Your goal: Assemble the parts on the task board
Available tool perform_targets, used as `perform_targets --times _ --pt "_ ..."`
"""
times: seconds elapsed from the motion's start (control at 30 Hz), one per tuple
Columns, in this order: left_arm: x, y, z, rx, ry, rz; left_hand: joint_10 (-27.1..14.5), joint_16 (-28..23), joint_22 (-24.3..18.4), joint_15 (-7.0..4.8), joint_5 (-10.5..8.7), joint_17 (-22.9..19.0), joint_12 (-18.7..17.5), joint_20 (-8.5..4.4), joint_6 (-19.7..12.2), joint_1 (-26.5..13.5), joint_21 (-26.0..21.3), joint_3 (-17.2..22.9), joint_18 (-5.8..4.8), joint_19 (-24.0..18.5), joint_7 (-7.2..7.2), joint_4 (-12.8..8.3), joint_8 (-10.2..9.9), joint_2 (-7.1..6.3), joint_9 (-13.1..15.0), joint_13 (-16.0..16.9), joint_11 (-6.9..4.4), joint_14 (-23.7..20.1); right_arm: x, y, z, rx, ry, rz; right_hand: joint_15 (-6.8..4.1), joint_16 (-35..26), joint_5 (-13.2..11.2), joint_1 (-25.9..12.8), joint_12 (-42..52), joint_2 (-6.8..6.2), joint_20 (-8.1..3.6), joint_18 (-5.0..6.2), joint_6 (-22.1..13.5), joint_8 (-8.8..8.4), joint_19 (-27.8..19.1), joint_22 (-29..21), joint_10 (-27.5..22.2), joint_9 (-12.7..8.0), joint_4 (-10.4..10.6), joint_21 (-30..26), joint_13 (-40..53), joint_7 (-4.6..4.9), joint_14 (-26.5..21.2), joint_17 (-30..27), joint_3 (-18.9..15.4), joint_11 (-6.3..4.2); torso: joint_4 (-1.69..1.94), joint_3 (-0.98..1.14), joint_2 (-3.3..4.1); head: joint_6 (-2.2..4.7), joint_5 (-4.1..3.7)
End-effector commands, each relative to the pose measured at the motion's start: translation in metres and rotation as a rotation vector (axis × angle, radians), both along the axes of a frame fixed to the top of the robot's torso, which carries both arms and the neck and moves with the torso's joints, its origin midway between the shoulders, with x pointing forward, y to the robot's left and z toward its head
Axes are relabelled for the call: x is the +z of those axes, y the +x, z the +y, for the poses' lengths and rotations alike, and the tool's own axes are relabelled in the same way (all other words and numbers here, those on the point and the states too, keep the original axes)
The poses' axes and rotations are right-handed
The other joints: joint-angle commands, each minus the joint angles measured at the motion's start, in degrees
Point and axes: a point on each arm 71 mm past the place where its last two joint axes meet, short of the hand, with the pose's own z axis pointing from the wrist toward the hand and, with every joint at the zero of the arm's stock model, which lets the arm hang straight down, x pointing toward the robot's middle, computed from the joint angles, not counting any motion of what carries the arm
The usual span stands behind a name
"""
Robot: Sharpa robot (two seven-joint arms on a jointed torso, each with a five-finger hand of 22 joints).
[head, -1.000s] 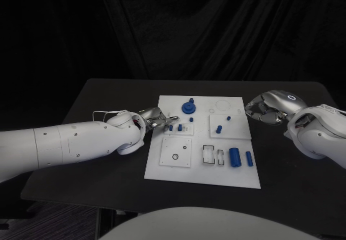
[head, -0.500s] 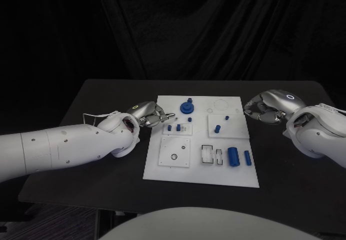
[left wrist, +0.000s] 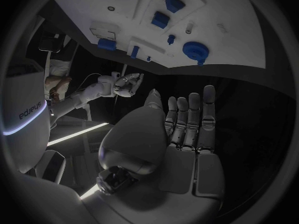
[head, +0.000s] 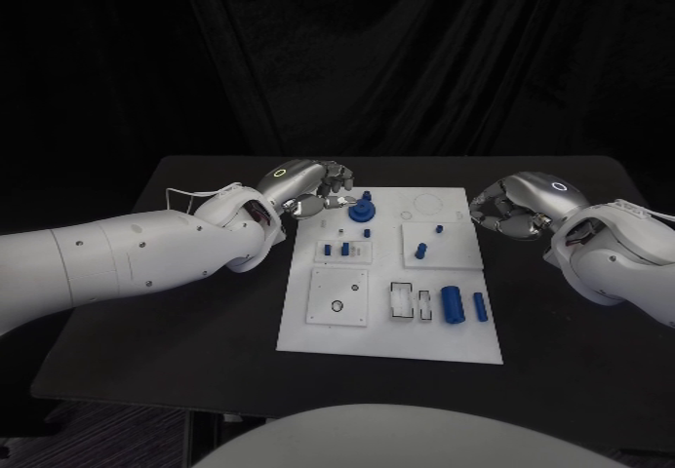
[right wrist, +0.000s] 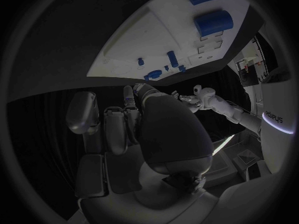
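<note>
The left silver many-fingered hand (head: 304, 187) has swung up from the white rectangular task board's (head: 394, 322) nine-o'clock edge to eleven o'clock, beside the blue round stepped part (head: 365, 209), fingers straight and empty. The right silver hand (head: 515, 207), at two o'clock, is curled, holding nothing.

A black table (head: 211, 322) takes up the middle of the head view, its top dark and matte, with its far edge running straight across and its near left corner in view at the lower left. Behind it hangs a black curtain (head: 422, 78) in loose vertical folds, covering the whole background from side to side. The same dark tabletop (left wrist: 249, 109) appears in the left wrist view, and again in the right wrist view (right wrist: 56, 50)
</note>
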Motion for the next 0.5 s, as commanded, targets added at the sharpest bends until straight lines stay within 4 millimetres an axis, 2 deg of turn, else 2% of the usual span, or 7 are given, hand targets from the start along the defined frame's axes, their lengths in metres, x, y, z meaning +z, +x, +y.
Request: perform_targets --times 0.03,0.17,0.2,0.3,0.37,0.43,0.5 --pt "-0.002 0.0 -0.014 -0.18 0.032 0.021 -0.98 -0.51 1.4 0.04 -0.8 -1.34 -1.46 0.17 -0.03 1.93 -0.1 1.19 0.03 -0.19 -0.27 -0.08 -0.26 -0.7 -0.66 -1.88 0.11 -0.5 0.003 -0.002 0.002 0.023 0.025 -0.043 0.11 0.27 0.26 -0.11 0.23 -0.31 0.15 -0.03 0.4 0.22 0.38 8.6 0.33 0.07 0.03 0.16 5.86 0.01 3.08 10.52 0.37 -0.02 -0.18 0.16 0.19 -0.01 -0.27" --pt "-0.009 0.009 -0.024 -0.22 0.097 0.026 -1.32 0.73 1.59 -0.64 -1.7 -4.04 -6.31 0.27 0.96 6.41 2.17 4.7 0.84 1.76 -0.61 -0.09 -2.86 -2.58 -5.31 -9.57 -0.36 3.07 0.004 -0.003 0.001 0.024 0.026 -0.044 0.1 0.23 0.3 -0.14 0.22 -0.32 0.15 -0.03 0.41 0.23 0.39 8.6 0.33 0.07 0.04 0.17 5.86 0.01 3.07 10.49 0.37 -0.03 -0.13 0.21 0.44 -0.01 -0.59" --pt "-0.01 0.01 -0.026 -0.226 0.113 0.025 -0.15 2.05 3.11 -1.04 -3.01 -5.29 -8.63 0.35 2.39 7.34 10.25 6.68 0.55 9.02 0.01 -0.12 -6.21 -3.52 -9.47 -14.37 -0.83 6.59 0.004 -0.003 0.0 0.024 0.026 -0.044 0.1 0.23 0.3 -0.14 0.22 -0.32 0.15 -0.03 0.41 0.23 0.39 8.6 0.33 0.07 0.04 0.17 5.86 0.01 3.07 10.49 0.37 -0.03 -0.13 0.23 0.49 -0.01 -0.62" --pt "-0.014 0.012 -0.031 -0.244 0.165 0.022 0.53 2.74 3.86 -1.59 -3.83 -5.87 -9.71 0.45 3.5 7.21 14.11 7.77 0.37 12.11 -0.2 -0.06 -8.2 -4.39 -11.58 -17.23 -1.09 8.08 0.004 -0.004 -0.001 0.021 0.025 -0.042 0.1 0.23 0.3 -0.14 0.22 -0.32 0.15 -0.03 0.41 0.23 0.39 8.6 0.33 0.07 0.04 0.17 5.86 0.01 3.07 10.49 0.37 -0.03 -0.18 0.28 0.59 -0.01 -0.65" --pt "-0.018 0.012 -0.036 -0.254 0.206 0.018 3.27 9.3 6.57 -2.61 -5.33 -0.82 -12.33 0.43 7.13 4.39 26.29 8.48 -0.88 23.19 -0.6 -0.12 -12.3 -5.16 -16.84 -22.32 -2.1 20.25 0.003 -0.004 -0.001 0.02 0.023 -0.039 0.09 0.25 0.39 -0.17 0.24 -0.34 0.14 -0.04 0.41 0.23 0.41 8.61 0.35 0.07 0.05 0.2 5.86 0.01 3.08 10.51 0.38 -0.04 -0.3 0.35 0.77 -0.01 -0.57" --pt "-0.021 0.013 -0.04 -0.26 0.238 0.013 4.25 11.48 7.98 -3.29 -4.14 0.93 -15.02 0.29 8.96 2.6 32.12 8.75 -1.76 28.45 -1.73 -0.06 -16.0 -7.09 -22.68 -26.02 -2.59 25.9 0.003 -0.004 0.0 0.02 0.021 -0.035 0.09 0.25 0.39 -0.17 0.24 -0.34 0.14 -0.04 0.41 0.23 0.41 8.61 0.35 0.07 0.05 0.2 5.86 0.01 3.08 10.51 0.38 -0.04 -0.3 0.3 0.99 -0.01 -0.61" --pt "-0.023 0.013 -0.043 -0.26 0.255 0.013 5.34 13.66 8.94 -3.89 -3.02 3.08 -16.87 -0.07 9.23 2.38 36.01 9.69 -2.47 31.96 -2.25 -0.16 -16.65 -8.26 -27.07 -28.79 -3.14 30.3 0.003 -0.004 0.0 0.021 0.02 -0.032 0.09 0.25 0.39 -0.17 0.24 -0.34 0.14 -0.04 0.41 0.23 0.41 8.61 0.35 0.07 0.05 0.2 5.86 0.01 3.08 10.51 0.38 -0.04 -0.31 0.28 1.1 -0.01 -0.66"
